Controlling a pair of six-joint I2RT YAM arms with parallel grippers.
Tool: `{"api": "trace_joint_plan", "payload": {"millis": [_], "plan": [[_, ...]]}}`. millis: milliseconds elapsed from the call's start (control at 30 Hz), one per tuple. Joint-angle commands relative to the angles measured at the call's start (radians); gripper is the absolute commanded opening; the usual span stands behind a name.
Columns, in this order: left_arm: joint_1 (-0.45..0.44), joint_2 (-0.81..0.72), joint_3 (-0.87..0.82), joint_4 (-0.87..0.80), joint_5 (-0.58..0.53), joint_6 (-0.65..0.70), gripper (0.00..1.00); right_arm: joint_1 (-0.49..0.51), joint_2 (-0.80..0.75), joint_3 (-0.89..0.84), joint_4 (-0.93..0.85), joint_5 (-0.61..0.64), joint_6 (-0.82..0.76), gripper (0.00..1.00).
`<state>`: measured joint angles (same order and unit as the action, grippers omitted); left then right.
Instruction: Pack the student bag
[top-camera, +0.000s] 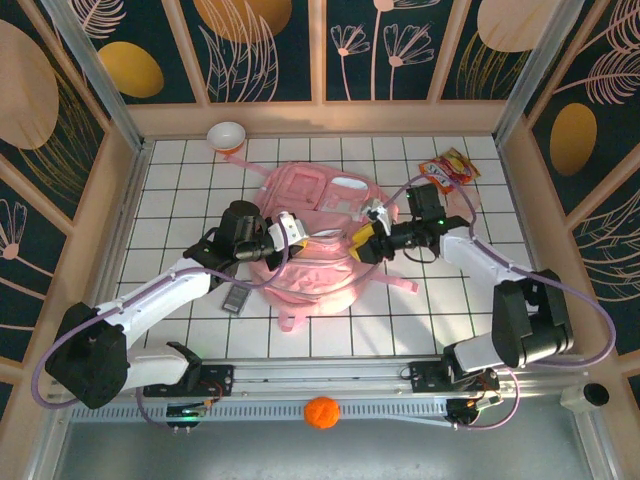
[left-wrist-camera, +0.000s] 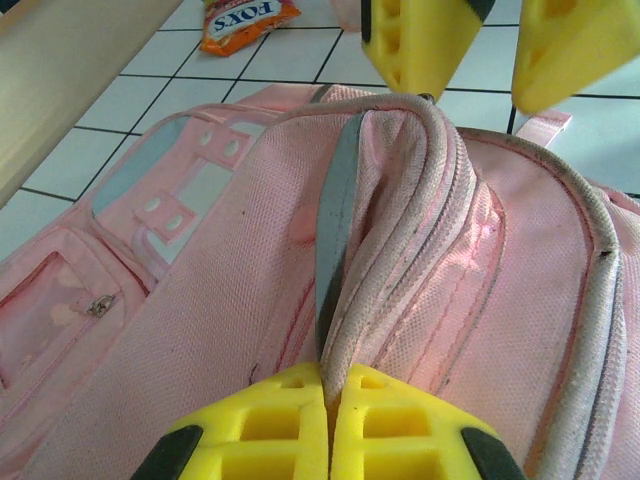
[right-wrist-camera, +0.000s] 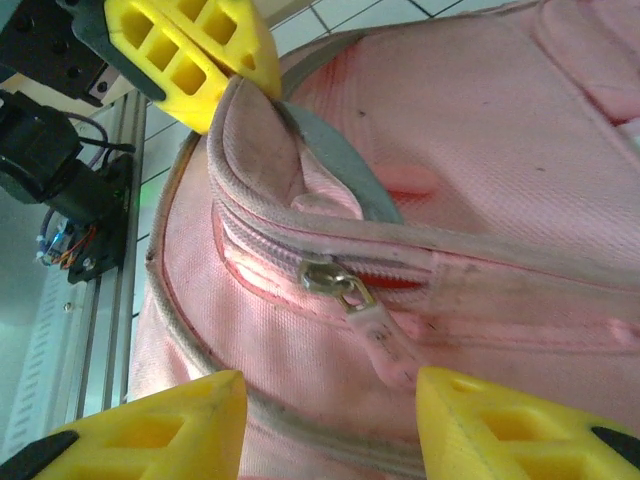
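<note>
Left end effector (left-wrist-camera: 330, 405): pinched together on a raised fold of the student bag (left-wrist-camera: 200, 330), right beside the zip. Right end effector (right-wrist-camera: 330, 425): fingers apart, straddling the zip pull (right-wrist-camera: 330, 278) without touching it. Student bag lying flat at the middle of the bench (top-camera: 180, 190), between the two end effectors.

Likely trouble from here:
- Closing on loose cloth instead of the pull, because the tab is small and limp.
- Losing the pinched fold once the zip gets tugged, with the soft fabric sliding out.
- Knocking one end effector against the other, being so near.

Counted, near to far: one orange ball (top-camera: 321, 411), one dark flat item (top-camera: 235, 300), one student bag, one snack packet (top-camera: 447, 168), one bowl (top-camera: 227, 136).
</note>
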<state>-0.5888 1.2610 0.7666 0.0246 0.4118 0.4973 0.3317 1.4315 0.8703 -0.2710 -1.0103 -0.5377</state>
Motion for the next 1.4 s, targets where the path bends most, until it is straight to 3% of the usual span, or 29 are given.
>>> {"api": "trace_joint_plan", "payload": {"millis": [0,367,567,700,833,1267,1367], "plan": [[0.003,-0.040,0.034,0.092,0.057,0.007,0.00,0.028,0.041,0.032,0.045,0.013,-0.001,0.48],[0.004,-0.040,0.033,0.090,0.053,0.014,0.00,0.057,0.005,0.044,-0.092,-0.090,-0.084,0.37],[0.003,-0.043,0.026,0.092,0.054,0.014,0.00,-0.038,-0.060,0.024,-0.202,-0.133,-0.128,0.32],[0.004,-0.044,0.026,0.092,0.056,0.013,0.00,-0.069,-0.082,-0.010,-0.097,-0.046,-0.023,0.38],[0.003,-0.048,0.028,0.091,0.051,0.012,0.00,-0.060,-0.040,-0.009,0.048,-0.051,0.108,0.42],[0.003,-0.033,0.040,0.095,0.064,0.014,0.00,0.045,0.105,0.064,0.107,-0.014,0.105,0.45],[0.004,-0.031,0.040,0.095,0.063,0.014,0.00,0.050,0.106,0.073,0.097,-0.044,0.083,0.40]]}}
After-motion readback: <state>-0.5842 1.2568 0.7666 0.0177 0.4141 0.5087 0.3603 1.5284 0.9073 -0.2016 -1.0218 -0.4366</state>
